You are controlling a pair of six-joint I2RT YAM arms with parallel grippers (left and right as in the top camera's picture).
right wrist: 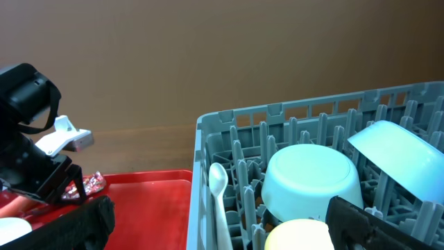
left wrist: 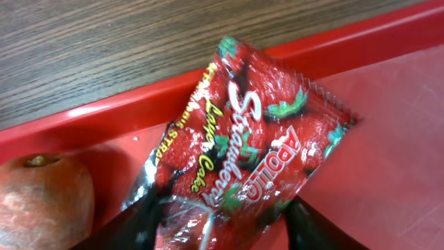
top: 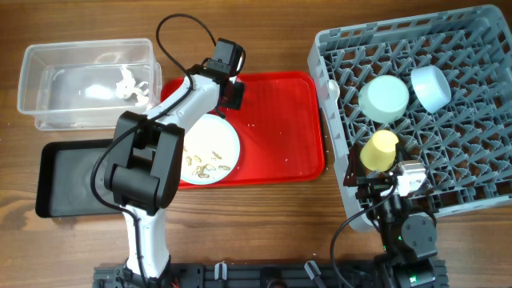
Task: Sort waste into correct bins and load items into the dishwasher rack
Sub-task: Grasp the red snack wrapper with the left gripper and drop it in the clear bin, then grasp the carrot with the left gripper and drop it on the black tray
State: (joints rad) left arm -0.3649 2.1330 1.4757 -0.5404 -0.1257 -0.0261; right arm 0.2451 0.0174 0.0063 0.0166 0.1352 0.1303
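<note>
A wooden table (top: 264,232) seen from above, with two robot arms based at its near edge.

Nearest on the right, the right gripper (right wrist: 218,212) hangs over the near left part of the grey rack (top: 472,184). Its fingers are spread wide and grip nothing. The yellow cup (top: 381,149) sits in the rack between them, closer to one finger than the other.

Nearest on the left, a black tray (top: 72,180) lies flat on the table. Just beside it is the red tray (top: 280,128), and a round plate (top: 220,140) rests on the red tray's near left corner. Small beige scraps (top: 200,164) are scattered on the plate.

Farther back, the left arm reaches across the plate to the red tray's far rim. There the left gripper (left wrist: 225,229) is closing on one end of the red strawberry wrapper (left wrist: 257,146), a dark finger on each side. The carrot (left wrist: 41,198) lies just beside the wrapper, against the same rim.

In the rack's far half, a green bowl (top: 384,98) sits upside down and a blue bowl (top: 432,86) leans tilted next to it. A white spoon (right wrist: 217,184) lies along the rack wall nearest the red tray.

At the far left stands the clear tub (top: 48,88), with crumpled white tissue (top: 132,84) inside, at its right end.
</note>
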